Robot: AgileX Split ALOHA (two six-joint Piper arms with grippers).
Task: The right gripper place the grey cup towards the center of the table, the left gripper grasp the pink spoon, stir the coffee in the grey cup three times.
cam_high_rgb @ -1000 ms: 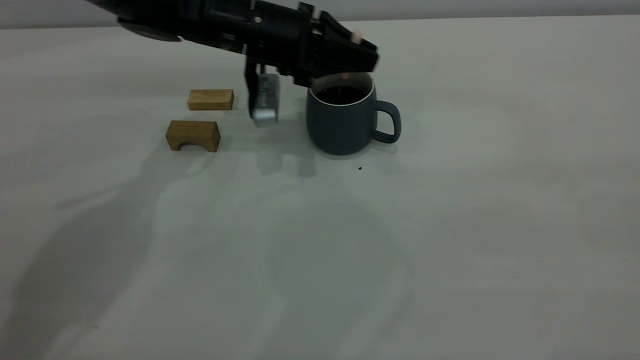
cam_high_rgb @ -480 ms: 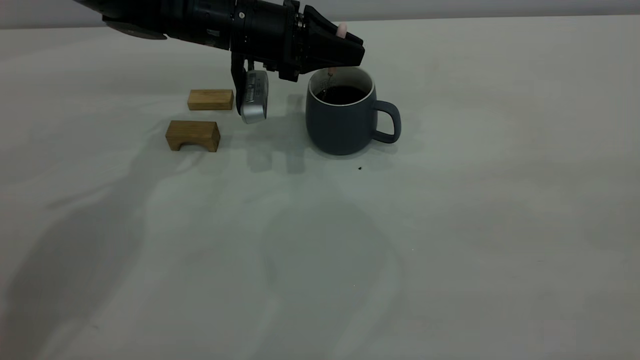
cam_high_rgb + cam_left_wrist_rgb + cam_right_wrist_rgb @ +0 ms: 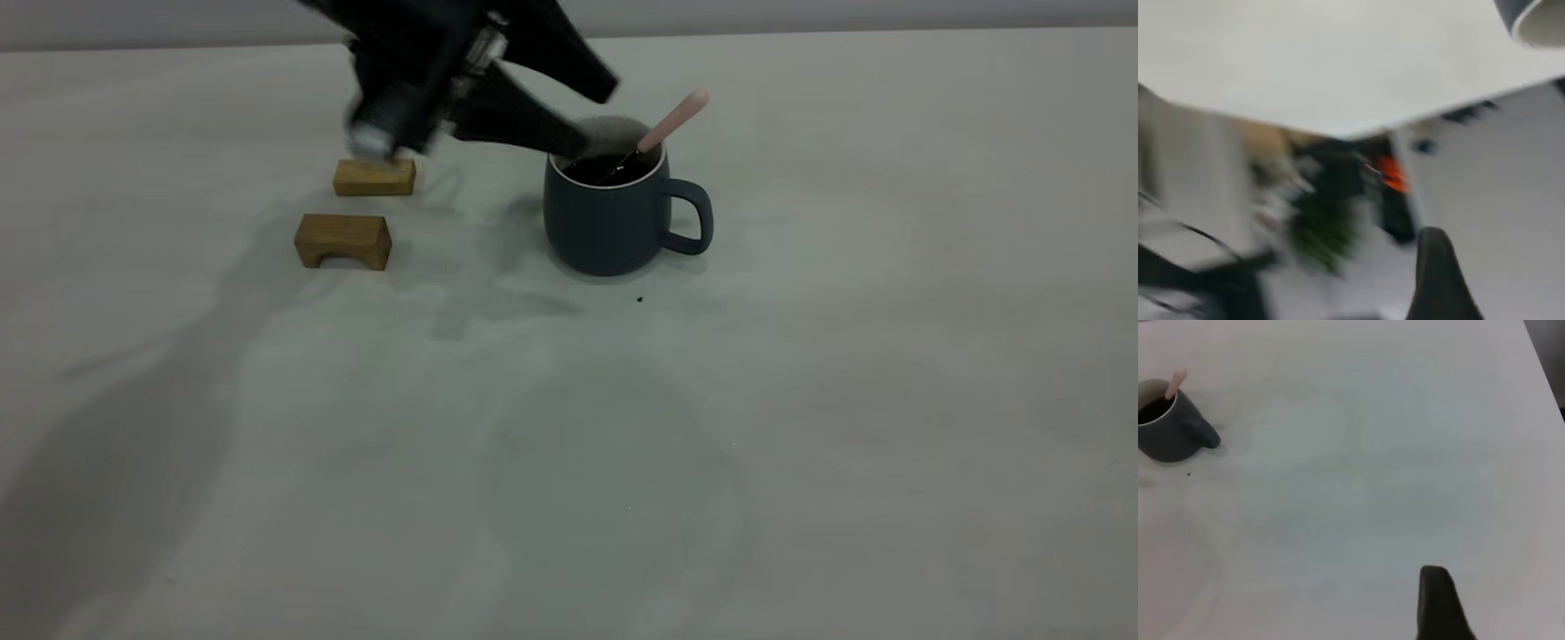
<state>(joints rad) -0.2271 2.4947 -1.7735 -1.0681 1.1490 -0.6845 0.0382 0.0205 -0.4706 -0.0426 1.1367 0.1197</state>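
The grey cup (image 3: 613,222) stands on the table (image 3: 800,400) with its handle to the right and dark coffee (image 3: 603,169) inside. The pink spoon (image 3: 676,118) rests in it, bowl in the coffee, handle leaning out over the right rim. My left gripper (image 3: 597,116) hovers, blurred, just up and left of the cup, open, touching nothing. Its wrist view catches only the cup's rim (image 3: 1537,19). From the right wrist view the cup (image 3: 1168,433) and spoon (image 3: 1176,381) look far off; the right gripper (image 3: 1439,600) stays parked away, outside the exterior view.
Two brown wooden blocks lie left of the cup: a flat one (image 3: 374,177) under the left arm and an arched one (image 3: 343,240) nearer the front. A tiny black speck (image 3: 640,300) sits in front of the cup.
The left gripper has let go of the spoon, opened, turned and drawn back to the left and up. The spoon now leans freely in the cup.
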